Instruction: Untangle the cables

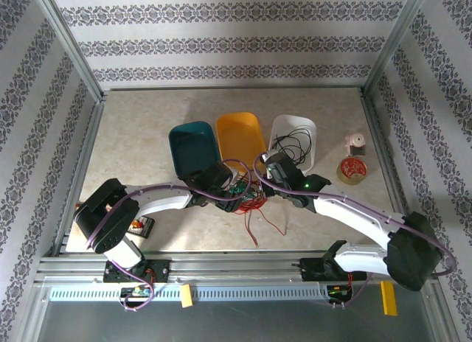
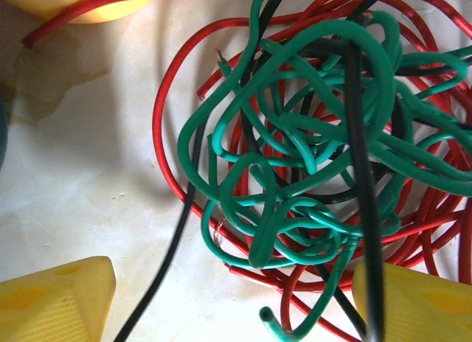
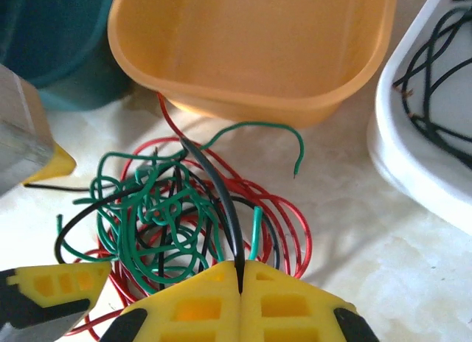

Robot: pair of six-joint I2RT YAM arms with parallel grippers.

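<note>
The cables point(image 1: 248, 200) sit as one knotted wad of red, green and black at the centre of the table point(image 1: 140, 150), just at 6 o'clock of the orange bin point(image 1: 240, 135), w/ loose red ends point(image 1: 251, 228) trailing toward 5–6 o'clock. I read them as v. light, thin, springy wire: they hold their curls, the insulation looks slick, and a pull on one strand prob. drags the whole wad instead of freeing it, so any pinch needs to land square on a single strand. My right gripper point(image 3: 240, 279) is closed on the black wire point(image 3: 218, 181), which runs into the seam between its fingers. A green strand point(image 3: 255, 228) rises just beside it and I can't tell if it's caught too. My left gripper point(image 2: 236, 305) stands wide open, holding nothing, fingertips point(image 2: 59, 298) at 7 and 5 o'clock in its wrist view, w/ the wad just at 12 o'clock of the gap between them. Best hold for it, I'd judge: an outer green loop point(image 2: 195, 147), to pin the wad while the black comes out. In the way: the orange bin's wall is near at 12, teal bin point(image 1: 193, 147) at 11, white bin point(image 1: 293, 128) at 1 w/ black wires point(image 3: 435, 84) lying in it, and both wrists crowd the same spot. The tape roll point(image 1: 352, 169) at 2–3 o'clock is well apart.
</note>
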